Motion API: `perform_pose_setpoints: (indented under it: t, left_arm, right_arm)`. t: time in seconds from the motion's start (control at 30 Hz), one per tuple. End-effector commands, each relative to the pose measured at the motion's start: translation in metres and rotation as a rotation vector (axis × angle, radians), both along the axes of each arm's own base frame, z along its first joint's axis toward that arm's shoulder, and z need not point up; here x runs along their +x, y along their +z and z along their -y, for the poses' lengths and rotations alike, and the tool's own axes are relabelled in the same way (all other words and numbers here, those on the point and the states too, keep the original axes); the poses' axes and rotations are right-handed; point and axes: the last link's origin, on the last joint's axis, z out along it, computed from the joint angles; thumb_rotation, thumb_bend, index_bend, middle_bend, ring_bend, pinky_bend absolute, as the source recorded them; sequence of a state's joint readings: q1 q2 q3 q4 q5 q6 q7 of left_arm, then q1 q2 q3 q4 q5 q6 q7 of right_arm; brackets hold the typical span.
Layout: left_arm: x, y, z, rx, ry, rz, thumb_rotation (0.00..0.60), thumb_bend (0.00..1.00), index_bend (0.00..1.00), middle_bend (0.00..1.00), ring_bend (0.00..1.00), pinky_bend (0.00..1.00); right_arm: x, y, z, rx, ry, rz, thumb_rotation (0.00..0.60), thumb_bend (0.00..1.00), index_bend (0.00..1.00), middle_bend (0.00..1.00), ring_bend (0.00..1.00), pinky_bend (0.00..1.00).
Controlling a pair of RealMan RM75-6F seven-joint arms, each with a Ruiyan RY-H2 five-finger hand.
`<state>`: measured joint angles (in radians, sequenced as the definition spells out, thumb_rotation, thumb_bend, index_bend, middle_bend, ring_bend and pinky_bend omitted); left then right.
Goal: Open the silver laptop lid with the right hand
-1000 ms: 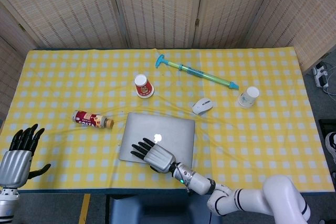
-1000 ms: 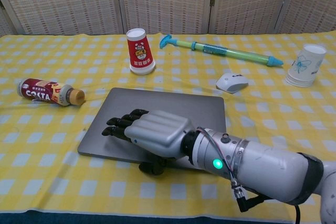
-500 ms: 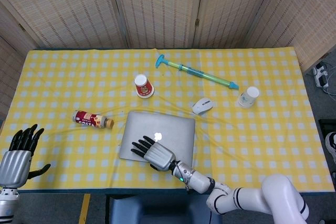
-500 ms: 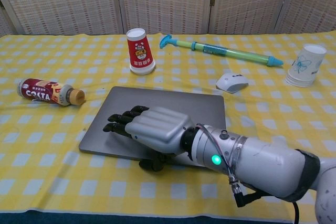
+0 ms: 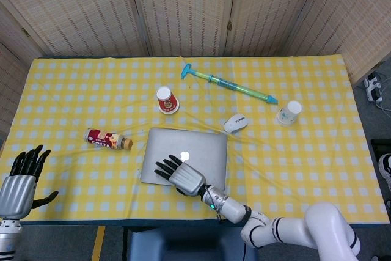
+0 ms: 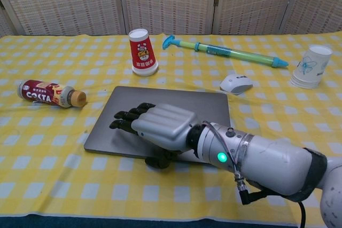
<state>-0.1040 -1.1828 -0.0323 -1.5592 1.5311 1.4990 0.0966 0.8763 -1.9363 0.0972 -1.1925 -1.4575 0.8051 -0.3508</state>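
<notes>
Chest view: right hand (image 6: 160,126) lies over the shut silver laptop (image 6: 176,111), fingers (image 6: 128,118) slightly spread on the lid, thumb against the near edge.
Laptop sits flat near the front of the table (image 6: 43,142), on a yellow checked cloth. Smooth, rigid metal, likely slippery and fairly heavy; the thin front lip looks the best hold, lifting gently against the hinge. Left hand (image 5: 19,181) hangs spread and unladen off the table corner.
</notes>
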Motion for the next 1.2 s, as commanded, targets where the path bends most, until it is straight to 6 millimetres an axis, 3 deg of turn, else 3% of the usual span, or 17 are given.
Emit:
perform_pose_setpoints:
  t: [0.03,0.67,0.9,1.0,1.2]
  left_arm:
    - [0.000,0.000,0.000,-0.001,0.001,0.001,0.600,0.13,0.00,0.00,0.00,0.00]
    - [-0.004,-0.001,-0.001,0.002,-0.003,0.012,0.600,0.13,0.00,0.00,0.00,0.00]
    - [0.008,-0.019,-0.010,-0.125,-0.101,0.044,0.600,0.15,0.00,0.00,0.00,0.00]
    - [0.013,-0.029,-0.016,-0.195,-0.149,0.038,0.600,0.26,0.03,0.04,0.01,0.00]
    - [0.023,-0.056,-0.026,-0.344,-0.251,0.064,0.600,0.54,0.19,0.17,0.11,0.00]
  right_arm:
    - [0.000,0.000,0.001,-0.005,-0.002,-0.002,0.600,0.45,0.00,0.00,0.00,0.00]
    - [0.002,0.000,0.011,-0.050,0.008,0.004,0.600,0.60,0.00,0.00,0.00,0.00]
    - [0.007,0.011,0.018,-0.097,0.034,-0.001,0.600,0.60,0.00,0.00,0.00,0.00]
    - [0.009,0.016,0.020,-0.115,0.038,-0.002,0.600,0.60,0.00,0.00,0.00,0.00]
    - [0.014,0.026,0.024,-0.152,0.049,-0.005,0.600,0.60,0.00,0.00,0.00,0.00]
